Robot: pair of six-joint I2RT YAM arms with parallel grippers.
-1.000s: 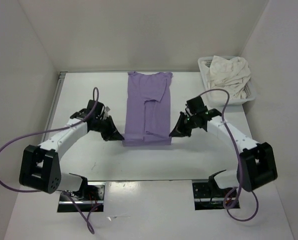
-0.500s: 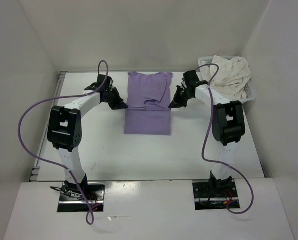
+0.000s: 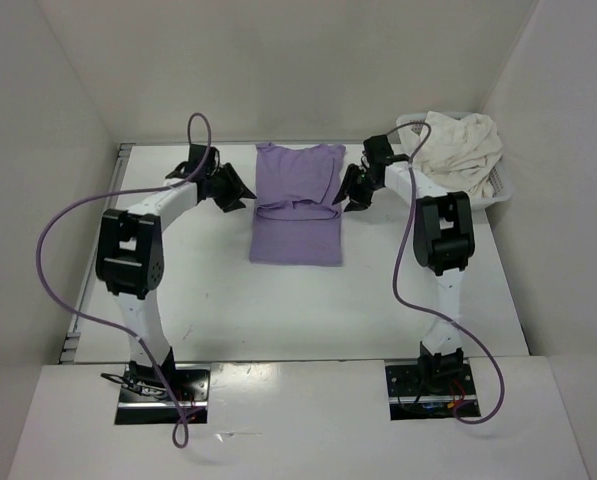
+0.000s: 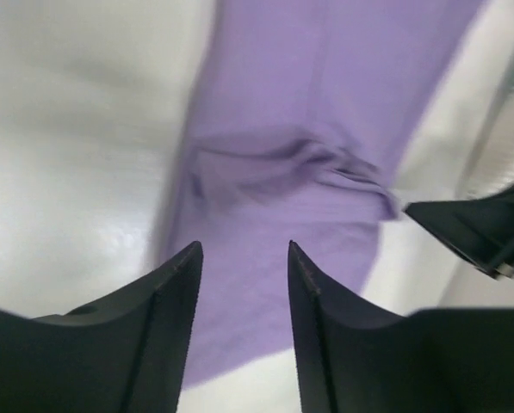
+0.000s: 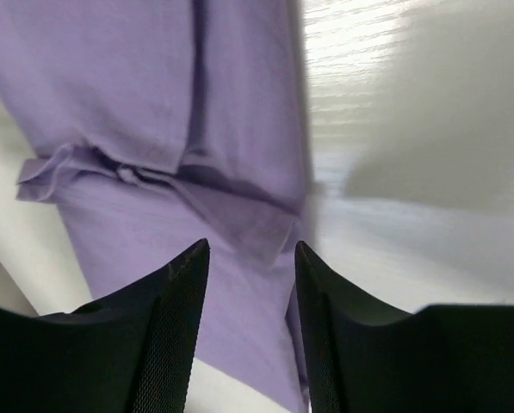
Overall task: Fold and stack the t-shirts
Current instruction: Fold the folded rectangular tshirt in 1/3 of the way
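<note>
Both arms have swung from the shirt's near hem toward the far side of the white table (image 3: 228, 290), and the lavender purple cloth t-shirt (image 3: 296, 225) now lies doubled over on itself, its turned-up edge bunched across the middle. The left gripper (image 3: 240, 190) hangs just off the shirt's left edge and the right gripper (image 3: 346, 198) just off its right edge. Each has its fingers apart with nothing between them. A cream white cloth t-shirt (image 3: 460, 148) is heaped in the white plastic mesh basket (image 3: 500, 187) at the far right corner.
</note>
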